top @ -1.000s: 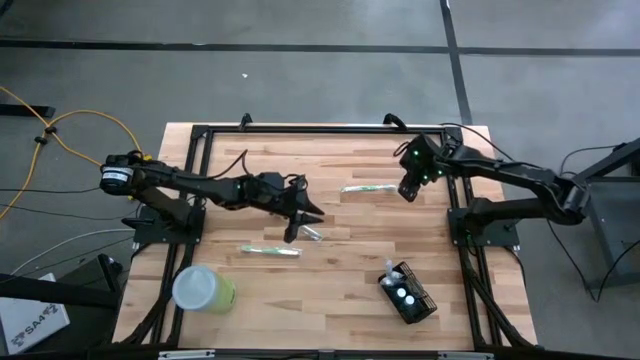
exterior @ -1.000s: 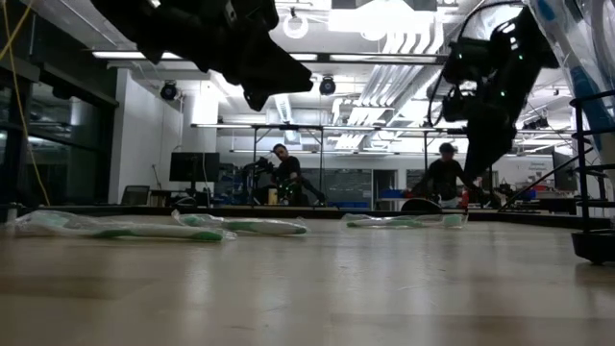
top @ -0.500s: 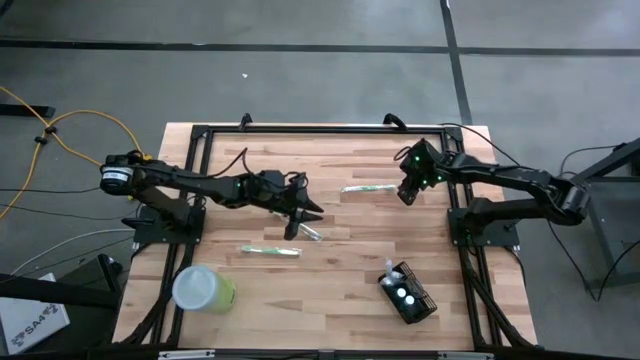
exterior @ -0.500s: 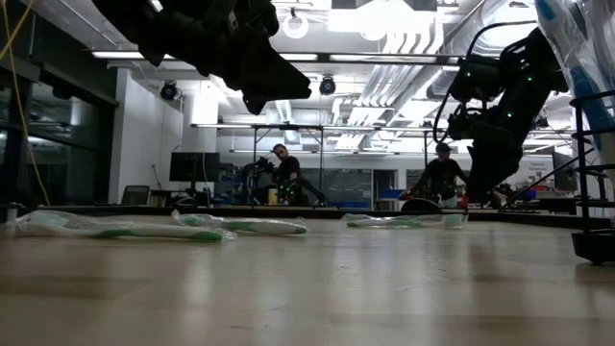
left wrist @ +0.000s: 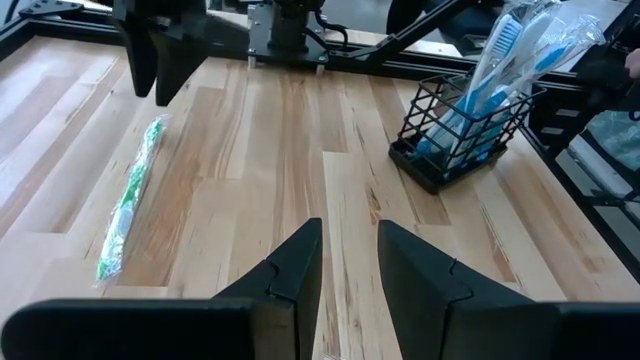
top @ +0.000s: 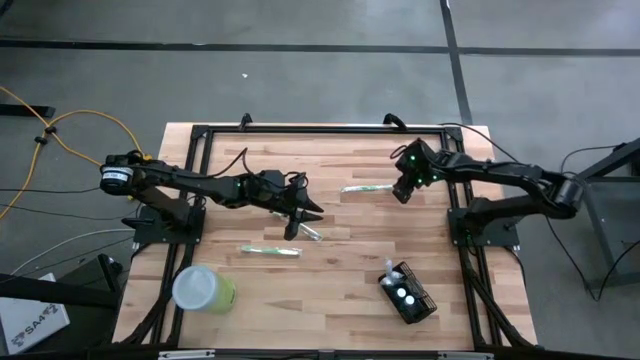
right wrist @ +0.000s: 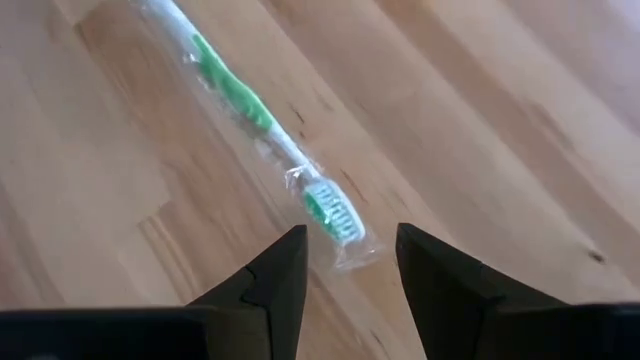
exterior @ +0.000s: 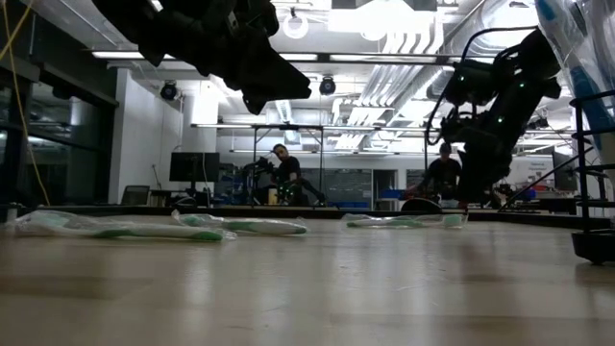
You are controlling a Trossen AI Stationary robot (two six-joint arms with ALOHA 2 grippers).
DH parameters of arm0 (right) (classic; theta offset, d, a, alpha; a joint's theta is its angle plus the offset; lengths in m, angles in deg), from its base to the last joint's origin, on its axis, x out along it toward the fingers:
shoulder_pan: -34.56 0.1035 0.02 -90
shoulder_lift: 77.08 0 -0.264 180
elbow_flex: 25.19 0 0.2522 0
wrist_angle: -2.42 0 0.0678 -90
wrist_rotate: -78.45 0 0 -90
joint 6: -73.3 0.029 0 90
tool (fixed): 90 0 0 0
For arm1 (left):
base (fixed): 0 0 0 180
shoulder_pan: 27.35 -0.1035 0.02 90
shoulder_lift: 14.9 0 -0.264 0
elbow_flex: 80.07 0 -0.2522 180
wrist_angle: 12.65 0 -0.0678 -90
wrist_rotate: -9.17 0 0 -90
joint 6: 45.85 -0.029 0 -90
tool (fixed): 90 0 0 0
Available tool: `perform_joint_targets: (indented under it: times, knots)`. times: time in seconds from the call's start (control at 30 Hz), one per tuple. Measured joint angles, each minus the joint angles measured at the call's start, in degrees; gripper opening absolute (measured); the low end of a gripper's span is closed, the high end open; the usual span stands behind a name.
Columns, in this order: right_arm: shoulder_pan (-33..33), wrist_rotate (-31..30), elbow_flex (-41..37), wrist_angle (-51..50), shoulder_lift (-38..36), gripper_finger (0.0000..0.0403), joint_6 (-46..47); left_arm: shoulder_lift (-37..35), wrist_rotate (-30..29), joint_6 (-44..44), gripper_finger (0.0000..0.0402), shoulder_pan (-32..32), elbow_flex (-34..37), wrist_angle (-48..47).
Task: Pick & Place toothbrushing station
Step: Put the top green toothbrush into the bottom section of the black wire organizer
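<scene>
Table middle apparently clear between toothbrushes

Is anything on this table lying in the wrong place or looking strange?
Three wrapped green toothbrushes lie loose on the table, apart from the black wire-mesh holder, which already holds blue ones. Nothing looks spilled or broken.

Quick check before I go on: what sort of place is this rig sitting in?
Probably a robotics lab or workshop. The low view shows exposed ceiling ducts, a monitor and people at benches behind the wooden table; the high view shows bare concrete floor.
</scene>
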Motion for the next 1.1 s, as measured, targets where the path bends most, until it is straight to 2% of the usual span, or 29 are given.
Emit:
perform_joint_targets:
  times: [0.17,0.43,1.1]
  knots:
    - [0.0,0.2,0.0,2.2,4.8,0.0146,-1.0,0.0,0.0,0.0,0.0097,0.0,0.0,0.0]
    - [0.0,0.2,0.0,3.6,7.6,0.0146,-5.4,0.0,0.0,-0.1,0.0097,0.0,0.0,-0.2]
    - [2.6,0.2,0.0,4.2,9.1,0.0146,-6.5,0.0,0.0,-1.1,0.0097,0.0,0.0,-0.2]
